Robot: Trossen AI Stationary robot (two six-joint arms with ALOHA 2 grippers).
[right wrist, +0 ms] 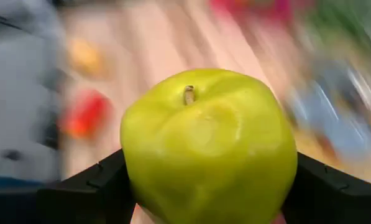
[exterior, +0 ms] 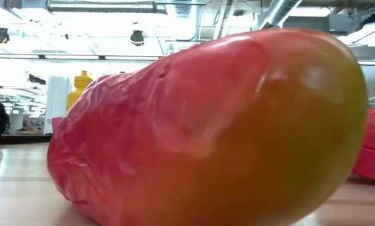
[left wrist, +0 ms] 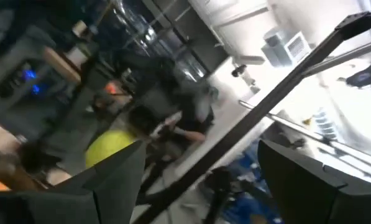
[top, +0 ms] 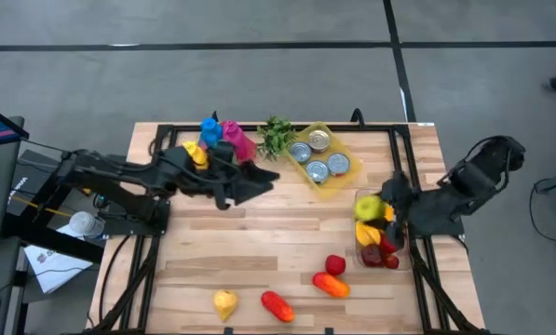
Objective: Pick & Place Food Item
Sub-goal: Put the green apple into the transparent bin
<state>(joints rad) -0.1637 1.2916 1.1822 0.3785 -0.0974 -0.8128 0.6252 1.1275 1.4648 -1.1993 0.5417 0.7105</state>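
Note:
A green apple [top: 366, 207] is in my right gripper [top: 374, 210], over the far end of a clear bin [top: 396, 251] that holds red and yellow food at the table's right. It fills the right wrist view [right wrist: 209, 146], stem end toward the camera. My left gripper [top: 262, 179] is open and empty above the table's middle, near the far side; its fingers [left wrist: 114, 183] stand wide apart. A red-and-yellow fruit [exterior: 206, 125] lies on the table right in front of the low camera. My right gripper pinches the apple between its two fingers, one on each side of its lower half [right wrist: 130, 180]. The fingers [right wrist: 92, 186] come from the table's right side. The apple's stem [right wrist: 188, 94] faces back toward the wrist. Whether the apple rests on the food in the bin, I cannot tell.
A yellow tray [top: 326, 191] with four cans stands at the far middle, greens [top: 276, 136] and blue, pink and yellow items [top: 218, 136] to its left. Red [top: 334, 265], orange-red [top: 331, 285], red [top: 278, 305] and yellow [top: 224, 302] food pieces lie near the front edge.

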